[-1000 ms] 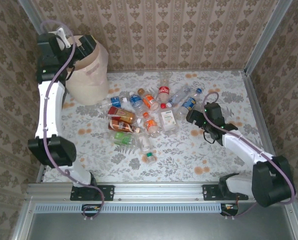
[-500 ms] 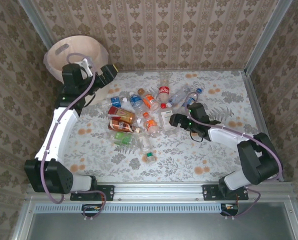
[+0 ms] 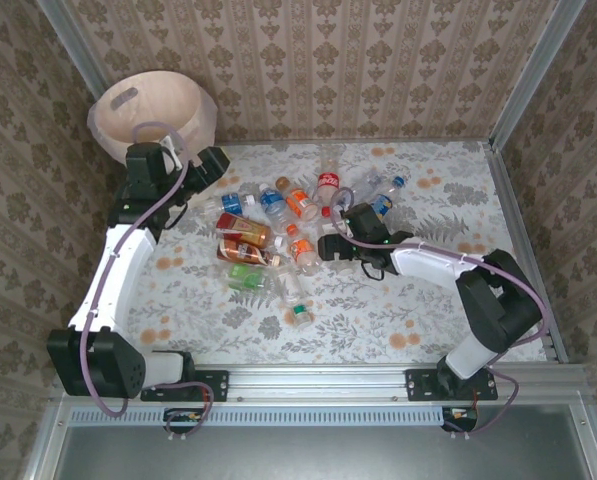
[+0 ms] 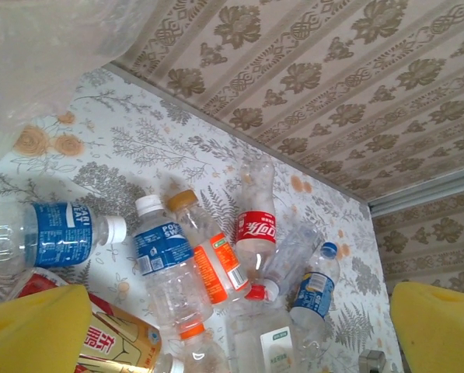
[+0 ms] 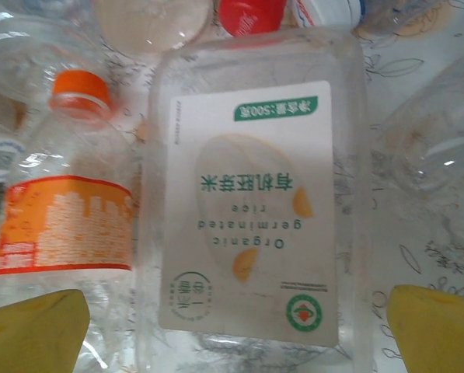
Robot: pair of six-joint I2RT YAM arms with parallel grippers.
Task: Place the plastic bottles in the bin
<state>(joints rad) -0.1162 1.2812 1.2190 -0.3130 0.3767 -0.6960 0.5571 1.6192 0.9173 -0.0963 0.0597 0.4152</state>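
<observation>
Several plastic bottles (image 3: 278, 235) lie in a loose pile mid-table. The cream bin (image 3: 150, 108) stands at the far left corner with a translucent liner. My left gripper (image 3: 210, 165) hangs open between the bin and the pile, its yellow fingertips (image 4: 33, 326) wide apart above a blue-labelled bottle (image 4: 165, 264), an orange-labelled one (image 4: 216, 268) and a red-labelled one (image 4: 255, 233). My right gripper (image 3: 330, 247) is open low over a square clear bottle with a white label (image 5: 255, 210), its pads (image 5: 437, 330) on either side and not touching. An orange-capped bottle (image 5: 68, 217) lies beside it.
Patterned walls close the table at the back and both sides. A green-labelled bottle (image 3: 246, 275) and a green-capped one (image 3: 300, 315) lie nearest the front. The bin's wall (image 4: 29, 47) sits close at my left gripper's upper left.
The left arm has swung down from over the bin toward the pile. The right gripper has slid left over the white-labelled bottle and spread its jaws fully.
</observation>
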